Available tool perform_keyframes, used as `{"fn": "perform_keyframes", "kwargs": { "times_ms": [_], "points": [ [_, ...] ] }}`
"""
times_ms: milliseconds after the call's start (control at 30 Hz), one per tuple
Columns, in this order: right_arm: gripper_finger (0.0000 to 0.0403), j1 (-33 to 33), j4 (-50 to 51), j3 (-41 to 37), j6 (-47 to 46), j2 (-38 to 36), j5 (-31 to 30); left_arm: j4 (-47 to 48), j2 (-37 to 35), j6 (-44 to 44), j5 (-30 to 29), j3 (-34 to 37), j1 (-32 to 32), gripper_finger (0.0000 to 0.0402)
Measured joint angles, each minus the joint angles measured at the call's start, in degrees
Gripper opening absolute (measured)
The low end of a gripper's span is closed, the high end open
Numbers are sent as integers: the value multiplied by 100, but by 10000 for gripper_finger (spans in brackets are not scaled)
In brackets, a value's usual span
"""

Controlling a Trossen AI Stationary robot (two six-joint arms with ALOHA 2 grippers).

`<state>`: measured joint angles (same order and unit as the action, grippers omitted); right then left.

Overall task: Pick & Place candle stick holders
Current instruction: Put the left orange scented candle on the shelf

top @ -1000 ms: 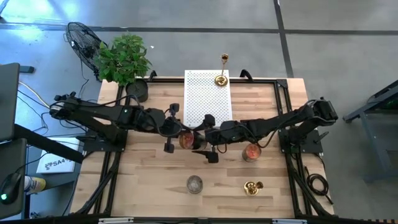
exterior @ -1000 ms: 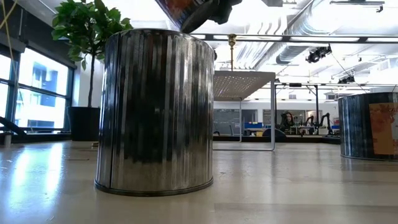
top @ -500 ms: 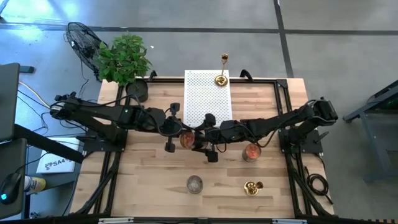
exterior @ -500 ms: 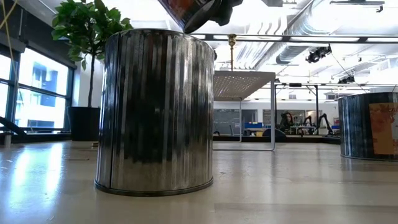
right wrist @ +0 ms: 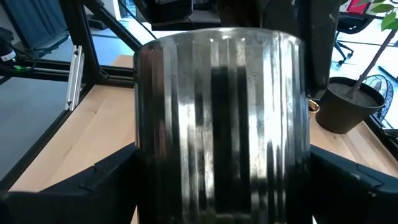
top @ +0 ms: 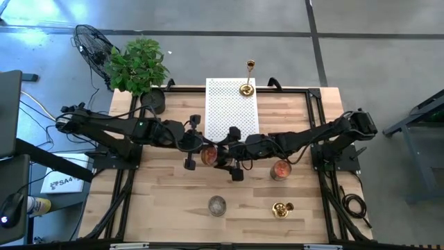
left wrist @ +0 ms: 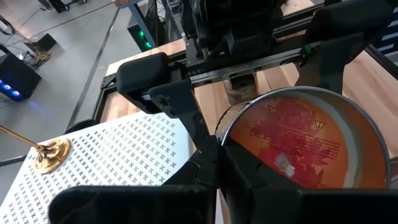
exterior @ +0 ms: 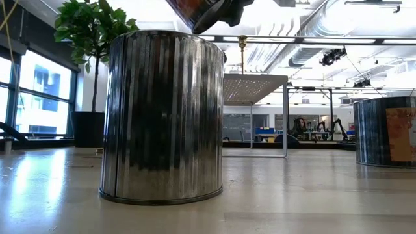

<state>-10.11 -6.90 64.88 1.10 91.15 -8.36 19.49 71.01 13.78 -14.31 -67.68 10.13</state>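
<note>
A tin can (top: 208,155) with an orange-red inside is held up over the table's middle by my left gripper (top: 202,155), which is shut on it. My right gripper (top: 225,162) is closed on this can, one finger on each side. One gold candlestick (top: 248,86) stands by its round base on the white perforated platform (top: 229,111) at the far edge. Another (top: 281,207) lies on its side near the right front. A third shows partly, on the table near the plant pot. My left gripper holds the can by its rim (left wrist: 219,138), one finger inside the can and one outside, coming level from the table's left. The can is lifted clear of the table (exterior: 195,10), its open top facing up.
A ribbed silver can (top: 217,205) stands near the front middle and fills the low view (exterior: 162,117). Another can (top: 279,169) with an orange inside stands right of centre. A potted plant (top: 139,66) is at the far left corner.
My right gripper has shifted a little toward the held can and turned slightly, its fingers now closer about it. The can stays lifted in my left gripper.
</note>
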Motion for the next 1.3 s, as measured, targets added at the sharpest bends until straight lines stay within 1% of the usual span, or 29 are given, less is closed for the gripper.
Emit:
{"fn": "perform_keyframes", "kwargs": {
  "times_ms": [233,367,400,533,733,800,933,1033,1167,1267,1300],
  "points": [
    [351,0,121,-9,-96,-7,-14,-84,-38,1,-25,0,0,18],
    [351,1,299,-37,-111,28,-22,-475,-82,-11,-140,-35,4,19],
    [351,0,354,-48,-113,47,-38,-487,-106,-11,-252,-35,4,19],
    [351,0,369,-24,-119,22,-196,-492,-183,-13,-352,-20,76,19],
    [351,-12,425,-31,-81,-41,-366,-354,-513,-154,-506,-17,74,20],
    [351,-35,486,-31,21,-171,-551,-221,-630,-225,-663,-15,76,20],
    [351,-138,779,-31,177,-567,-1314,411,-961,-403,-993,-13,79,20],
    [351,-232,979,-25,190,-959,-1798,823,-1175,-661,-1027,-11,74,20],
    [351,-355,1380,-23,215,-1469,-2403,1112,-1338,-824,-972,-11,76,20],
    [351,-338,1940,-22,-39,-1861,-2873,1312,-1395,-895,-896,-13,76,20],
    [351,-304,2075,-22,-132,-2004,-2924,1380,-1395,-925,-894,-11,76,20]
  ]
}}
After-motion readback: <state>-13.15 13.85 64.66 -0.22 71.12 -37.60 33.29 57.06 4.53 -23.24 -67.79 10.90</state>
